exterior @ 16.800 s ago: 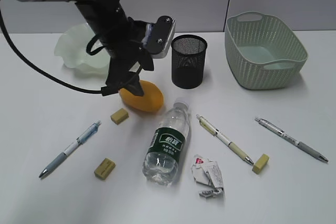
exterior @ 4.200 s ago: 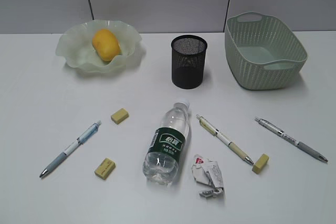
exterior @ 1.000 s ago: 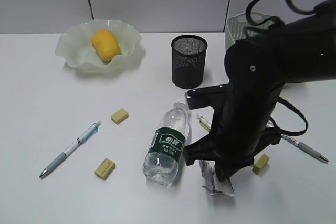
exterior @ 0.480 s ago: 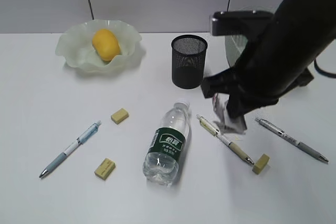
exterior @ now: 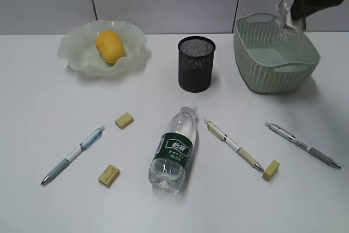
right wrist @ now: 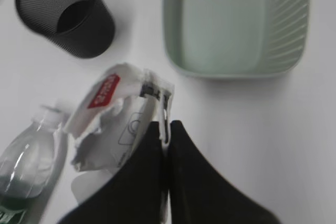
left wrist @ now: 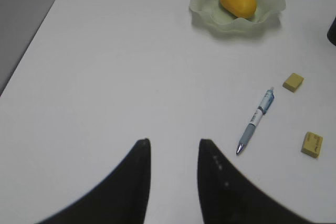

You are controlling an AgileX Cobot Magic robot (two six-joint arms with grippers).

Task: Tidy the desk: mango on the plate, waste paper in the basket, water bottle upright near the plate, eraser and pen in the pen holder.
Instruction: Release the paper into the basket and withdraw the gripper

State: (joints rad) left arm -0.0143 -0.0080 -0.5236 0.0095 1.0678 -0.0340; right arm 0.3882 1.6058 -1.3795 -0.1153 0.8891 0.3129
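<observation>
Waste paper [right wrist: 113, 116] is pinched tight in the right pincer [right wrist: 167, 129], hanging up in the air over the back rim of the basket [exterior: 274, 53] in the exterior view, so it's not in there yet. Left pincer [left wrist: 173, 153] is partly open with nothing in it, hovering over a bare patch of the worktop [left wrist: 105, 66]. Mango [exterior: 109, 46] is sitting in the plate [exterior: 76, 47] at the back left. Pen holder [exterior: 196, 64] stands between plate and basket. Water bottle [exterior: 174, 148] is lying on its side in the middle, cap pointing toward the pen holder. Three pens (left [exterior: 73, 154], middle [exterior: 233, 144], right [exterior: 302, 144]) and three erasers ( [exterior: 124, 120], [exterior: 108, 174], [exterior: 270, 169]) are scattered flat on the worktop.
</observation>
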